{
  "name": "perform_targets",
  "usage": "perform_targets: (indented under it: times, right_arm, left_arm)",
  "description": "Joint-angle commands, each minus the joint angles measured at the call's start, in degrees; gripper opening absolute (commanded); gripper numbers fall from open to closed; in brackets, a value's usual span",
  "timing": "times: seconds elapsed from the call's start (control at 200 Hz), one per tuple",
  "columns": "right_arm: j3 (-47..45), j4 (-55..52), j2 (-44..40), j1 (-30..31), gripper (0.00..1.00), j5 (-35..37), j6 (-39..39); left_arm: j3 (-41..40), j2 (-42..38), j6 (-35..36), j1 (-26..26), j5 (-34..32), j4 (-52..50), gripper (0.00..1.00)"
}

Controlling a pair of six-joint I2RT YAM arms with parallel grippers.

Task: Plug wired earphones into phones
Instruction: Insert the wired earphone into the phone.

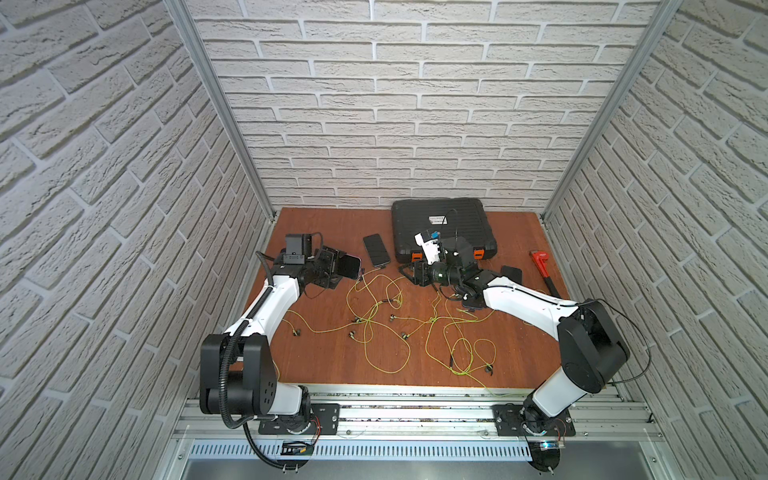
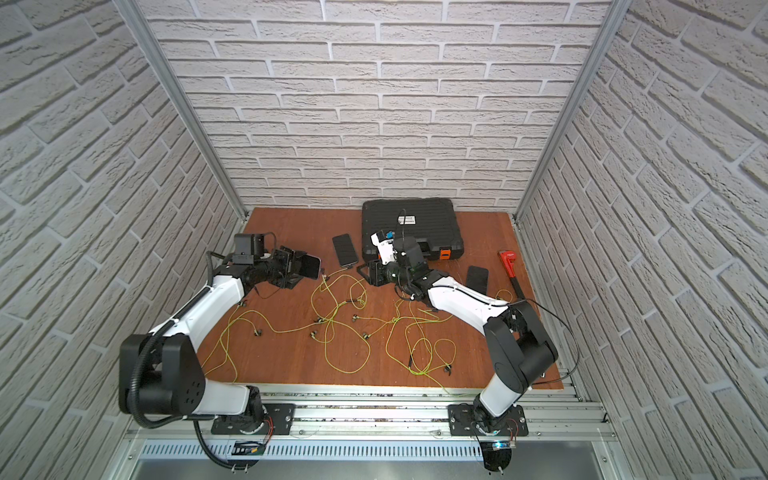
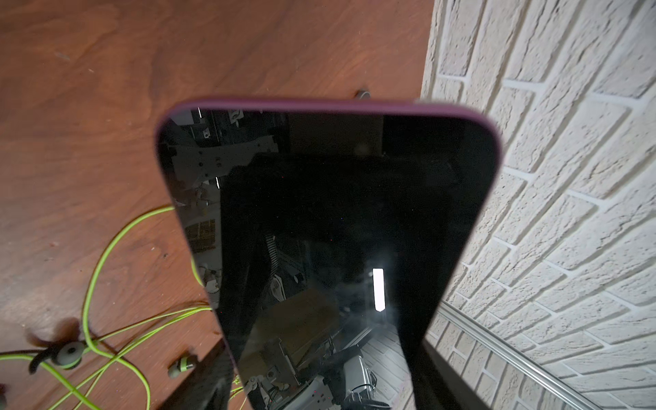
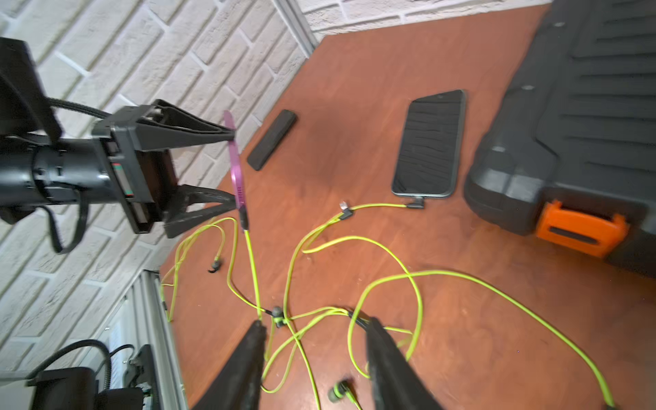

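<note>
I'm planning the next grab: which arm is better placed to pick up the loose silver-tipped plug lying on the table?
Right. The right pincer is open, holds nothing and faces the loose plug. The left pincer is clamped on the purple-edged phone.

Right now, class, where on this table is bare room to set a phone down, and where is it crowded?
Free: the far corner beyond the left gripper and flat phone; the strip between tool case and red pipe wrench. Crowded: the middle, tangled earphone cables.
</note>
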Motion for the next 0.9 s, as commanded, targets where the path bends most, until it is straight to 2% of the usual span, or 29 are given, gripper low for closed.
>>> perform_targets:
  times: [0.0, 0.11, 0.495, 0.71, 0.895]
  right_arm:
    - [2.91, 9.3, 4.91, 1.71, 0.35, -4.58, 3.58]
    - [5.0, 13.41, 8.17, 3.17, 0.25, -4.99, 4.98]
    - [7.0, 17.88, 11.59, 4.46, 0.23, -5.63, 6.35]
    - [6.76, 17.27, 10.92, 4.46, 0.15, -4.73, 5.42]
    - [6.84, 17.42, 11.62, 4.56, 0.14, -5.67, 5.81]
  left_arm:
    - [-0.06, -2.13, -2.04, -1.37, 2.5, 4.67, 0.0]
    - [-0.5, -2.49, -4.06, -2.22, 2.92, 7.14, 0.0]
    - [-0.05, -1.73, -5.04, -3.28, 3.69, 8.91, 0.0]
    - [-0.07, -1.63, -5.21, -3.28, 3.56, 9.15, 0.0]
    - [-0.06, -1.73, -5.05, -3.28, 3.4, 8.87, 0.0]
